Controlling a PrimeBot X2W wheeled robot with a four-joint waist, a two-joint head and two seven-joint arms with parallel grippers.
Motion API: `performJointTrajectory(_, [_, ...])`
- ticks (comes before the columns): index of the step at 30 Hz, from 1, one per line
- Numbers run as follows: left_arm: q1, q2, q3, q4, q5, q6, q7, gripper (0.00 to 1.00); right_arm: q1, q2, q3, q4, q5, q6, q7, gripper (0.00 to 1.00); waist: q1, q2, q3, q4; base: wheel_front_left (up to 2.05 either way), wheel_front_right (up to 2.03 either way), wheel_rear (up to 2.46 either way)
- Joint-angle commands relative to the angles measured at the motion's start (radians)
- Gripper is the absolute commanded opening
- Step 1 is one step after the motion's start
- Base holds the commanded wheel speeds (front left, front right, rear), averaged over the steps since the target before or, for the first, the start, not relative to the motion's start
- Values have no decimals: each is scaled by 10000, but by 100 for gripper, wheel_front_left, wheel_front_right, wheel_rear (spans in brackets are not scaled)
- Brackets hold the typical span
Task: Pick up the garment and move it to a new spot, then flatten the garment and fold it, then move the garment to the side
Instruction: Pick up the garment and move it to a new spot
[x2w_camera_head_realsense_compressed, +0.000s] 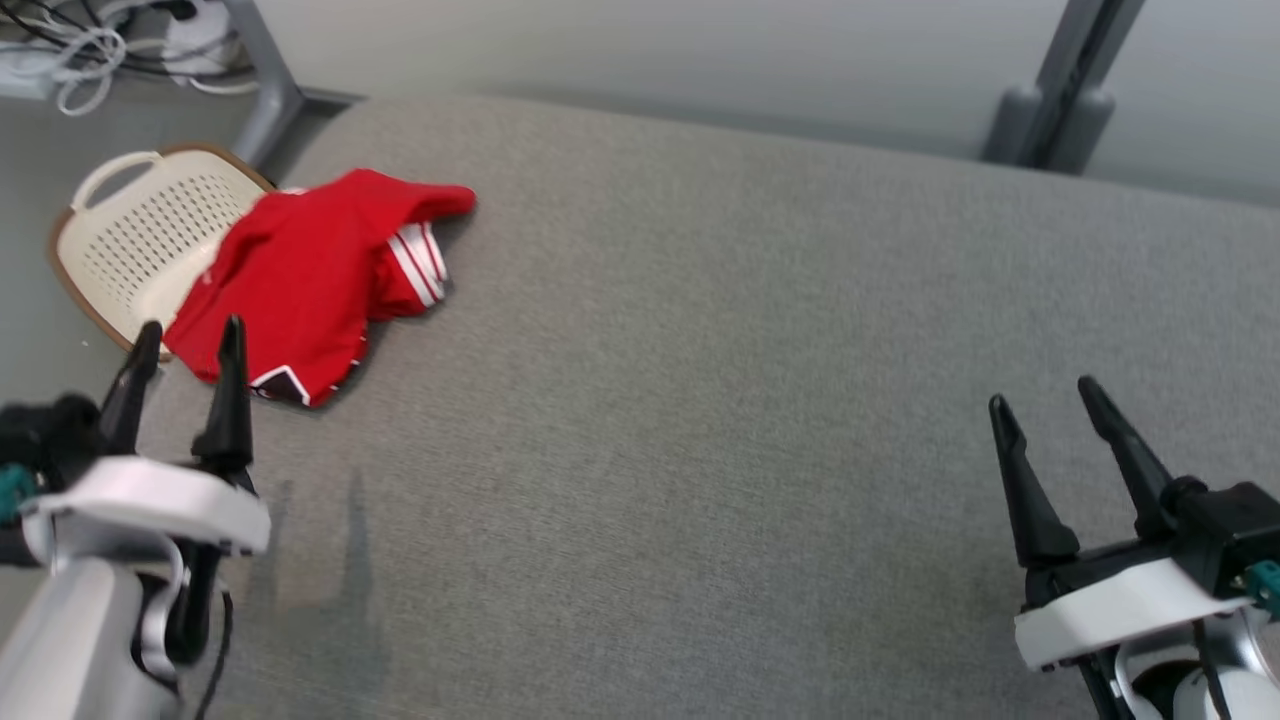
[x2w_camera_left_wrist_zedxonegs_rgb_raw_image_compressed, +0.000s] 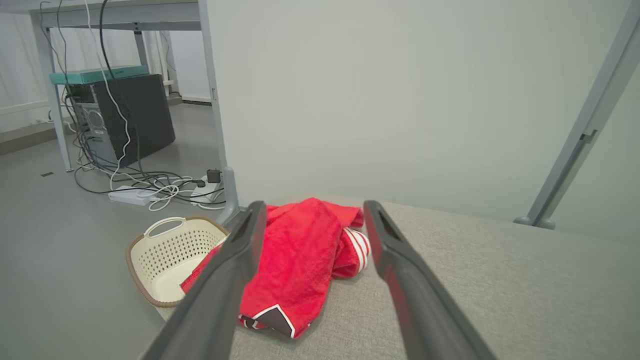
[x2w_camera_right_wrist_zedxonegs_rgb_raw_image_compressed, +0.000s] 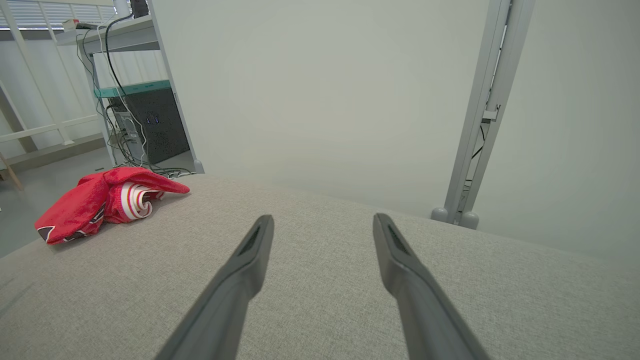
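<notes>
Grey fabric covers the work table (x2w_camera_head_realsense_compressed: 720, 420), where a crumpled red garment (x2w_camera_head_realsense_compressed: 300, 280) lies at the corner nearest the cream laundry basket (x2w_camera_head_realsense_compressed: 130, 240) on the floor, one edge apparently spilling over toward it. The left gripper (x2w_camera_head_realsense_compressed: 190, 335), fingers spread wide and empty, hovers just short of the cloth, seemingly lined up for the pickup. The right gripper (x2w_camera_head_realsense_compressed: 1040, 390), equally wide and empty, waits far from the basket.

crumpled red garment (x2w_camera_head_realsense_compressed: 300, 280) with white stripes, table's far-left corner, overhanging edge
</notes>
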Motion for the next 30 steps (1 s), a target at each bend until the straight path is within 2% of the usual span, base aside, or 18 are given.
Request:
performJointTrajectory(1, [-244, 25, 12, 173, -89, -72, 38, 100, -149, -77, -31, -72, -46, 1, 21, 100, 0, 0, 757, -509, 0, 0, 0])
performJointTrajectory(7, [-2201, 32, -105, 2894, -289, -897, 158, 100, -610, -88, -74, -219, -175, 0, 27, 100, 0, 0, 1679, -1064, 0, 0, 0])
performJointTrajectory(13, [-3663, 124, -148, 5446, -582, -1442, 453, 100, -933, -67, -135, -385, -250, 1, -44, 100, 0, 0, 2404, -1464, 0, 0, 0])
performJointTrajectory(19, [-4585, 89, -364, 7462, -887, -1722, 1393, 100, -1102, -41, -194, -426, -252, 1, -122, 100, 0, 0, 2786, -1621, 0, 0, 0])
performJointTrajectory(23, [-4900, 115, -471, 8241, -1020, -1785, 1793, 100, -1199, -28, -217, -407, -274, 1, -134, 100, 0, 0, 2869, -1708, 0, 0, 0])
performJointTrajectory(24, [-4960, 184, -501, 8337, -975, -1795, 1670, 57, -1225, -19, -212, -393, -269, 1, -140, 100, 0, 0, 2887, -1741, 0, 0, 0])
performJointTrajectory(25, [-5027, 223, -462, 8434, -998, -1795, 1530, 0, -1261, -15, -205, -365, -263, 1, -157, 100, 0, 0, 2894, -1777, 0, 0, 0])
performJointTrajectory(30, [-5085, 287, -250, 8783, -1268, -1832, 784, 0, -1291, 24, -278, -148, -173, 1, -334, 100, 0, 0, 2495, -1844, 0, 0, 0])
